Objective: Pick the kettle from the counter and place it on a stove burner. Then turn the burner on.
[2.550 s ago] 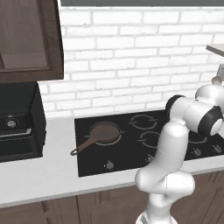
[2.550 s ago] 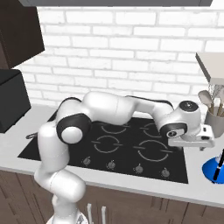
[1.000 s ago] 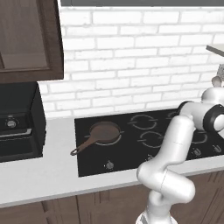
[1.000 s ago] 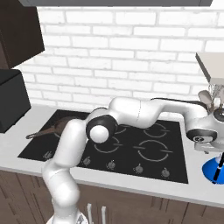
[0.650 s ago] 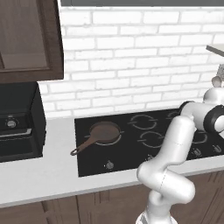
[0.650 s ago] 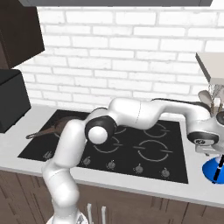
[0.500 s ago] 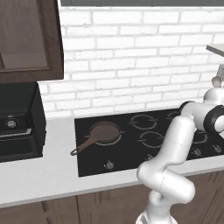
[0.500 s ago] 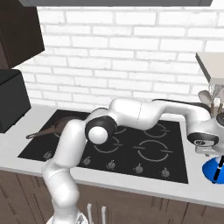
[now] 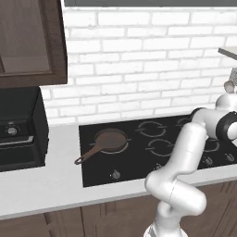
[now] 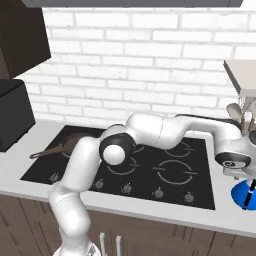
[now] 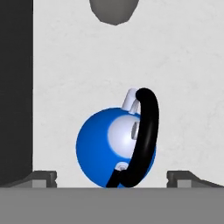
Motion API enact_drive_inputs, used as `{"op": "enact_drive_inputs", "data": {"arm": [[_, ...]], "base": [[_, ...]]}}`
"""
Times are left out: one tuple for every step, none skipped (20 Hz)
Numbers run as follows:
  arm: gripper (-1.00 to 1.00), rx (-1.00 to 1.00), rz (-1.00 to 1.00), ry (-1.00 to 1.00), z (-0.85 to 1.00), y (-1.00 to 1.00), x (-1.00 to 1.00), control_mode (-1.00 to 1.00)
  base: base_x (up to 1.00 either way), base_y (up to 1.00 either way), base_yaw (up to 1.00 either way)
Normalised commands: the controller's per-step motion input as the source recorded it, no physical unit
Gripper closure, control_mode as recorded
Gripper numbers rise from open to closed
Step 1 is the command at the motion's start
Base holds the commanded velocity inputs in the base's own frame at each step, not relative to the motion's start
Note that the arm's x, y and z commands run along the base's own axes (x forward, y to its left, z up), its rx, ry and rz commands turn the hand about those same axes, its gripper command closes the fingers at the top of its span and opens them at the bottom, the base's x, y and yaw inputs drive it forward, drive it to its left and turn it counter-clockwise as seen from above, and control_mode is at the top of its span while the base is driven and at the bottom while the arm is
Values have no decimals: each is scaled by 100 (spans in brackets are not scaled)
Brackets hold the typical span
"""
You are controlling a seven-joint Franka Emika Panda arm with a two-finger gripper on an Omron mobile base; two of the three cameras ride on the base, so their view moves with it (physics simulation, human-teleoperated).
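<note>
Kettle (image 11: 114, 146) is the landmark, sitting on the pale bench (image 11: 87, 65) just to the right of the black stove (image 10: 125, 165), and everything else is being placed against it. Far to the left of the kettle, the brown skillet (image 9: 109, 141) is occupying the stove's front-left burner, so the free burners nearer the kettle are looking like the better targets. To the left, the stove's edge is running as a dark band (image 11: 15, 87) beside the kettle in the hand view, well clear of its body. The pincer (image 11: 112, 177) is hanging directly over the kettle with its jaws spread wide and holding nothing, one tip showing on each side of the blue body. The black arched handle (image 11: 146, 131) is standing upright, slightly right of the kettle's middle, running roughly along the line of sight between the tips. To do this step well, I judge the hand should be lowering straight down, centring on that handle and closing across its thin width, not across the round body, which would probably slip. Beyond the kettle, the grey utensil pot (image 11: 114, 9) is standing near on the bench, so the lift is wanting to go straight up before swinging left.
</note>
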Motion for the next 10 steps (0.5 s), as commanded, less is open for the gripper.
{"op": "enact_drive_inputs", "data": {"arm": [[-100, 15, -3, 0, 0, -7, 1, -100], [-100, 18, -3, 0, 0, -8, 4, -100], [-100, 20, -3, 5, 0, -9, 11, -100], [-100, 19, -2, 4, 0, -6, 11, -100], [-100, 17, -2, 4, 0, -4, 9, -100], [-100, 15, -1, 3, 0, -5, 9, -100], [-100, 12, -1, 3, 0, -1, 3, -100], [-100, 9, 0, 3, 0, 0, 0, -100], [-100, 4, 0, 2, 0, 0, 2, -100], [-100, 0, 0, 2, 0, 0, 6, -100]], "base": [[0, 0, 0], [0, 0, 0], [0, 0, 0], [0, 0, 0], [0, 0, 0], [0, 0, 0], [0, 0, 0], [0, 0, 0], [0, 0, 0], [0, 0, 0]]}}
